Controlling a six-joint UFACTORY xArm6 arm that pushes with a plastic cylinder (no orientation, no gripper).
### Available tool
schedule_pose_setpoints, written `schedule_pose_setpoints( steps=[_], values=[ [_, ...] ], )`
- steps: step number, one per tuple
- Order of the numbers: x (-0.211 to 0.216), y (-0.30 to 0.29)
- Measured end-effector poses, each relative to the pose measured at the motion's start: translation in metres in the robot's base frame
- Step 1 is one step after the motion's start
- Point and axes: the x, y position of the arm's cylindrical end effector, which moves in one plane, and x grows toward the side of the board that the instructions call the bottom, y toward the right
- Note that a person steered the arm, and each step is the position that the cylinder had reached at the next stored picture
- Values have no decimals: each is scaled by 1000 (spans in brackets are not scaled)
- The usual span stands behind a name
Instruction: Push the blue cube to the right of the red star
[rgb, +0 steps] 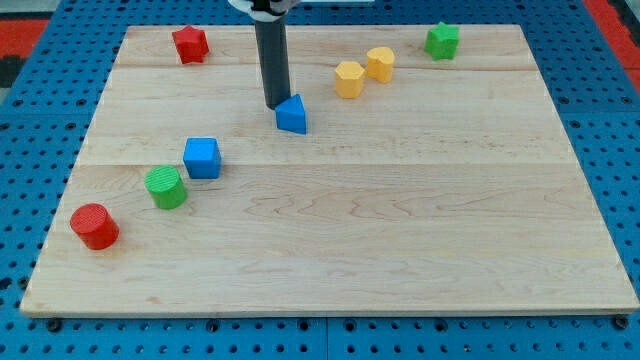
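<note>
Surface: a pale wooden board (420, 230) lies on a blue perforated table (30, 80); red shows at the view's top corners.
My tip (277, 105): the dark rod comes down from the view's top centre and its end sits on the board. It is a plain rod, nothing to open or close, and it holds nothing.
Nearest block: a blue block with a peaked top (292, 115), just to the view's right of my tip and slightly below it; I cannot tell if they touch.
Blue cube (202, 157): the task's block, down and to the view's left of my tip, apart from it.
Red star (189, 44): up and to the view's left of my tip, near the board's top edge, well above the blue cube.
Green cylinder (166, 187): just beyond the blue cube, further down-left of my tip.
Red cylinder (95, 225): furthest down-left, near the board's left edge.
Yellow blocks: two, (349, 79) and (380, 64), side by side up-right of my tip; I can't make out their shapes for sure.
Green star (442, 40): far up-right of my tip, near the top edge.
</note>
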Motion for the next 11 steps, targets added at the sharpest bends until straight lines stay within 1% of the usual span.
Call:
schedule_pose_setpoints(
  steps=[1, 2, 3, 4, 5, 6, 7, 8, 9, 10, 11],
  values=[
    [8, 32],
    [41, 35],
    [104, 9],
    [125, -73],
    [100, -99],
    [51, -120],
    [27, -70],
    [15, -37],
    [-69, -36],
    [-110, -35],
    [-108, -108]
  ],
)
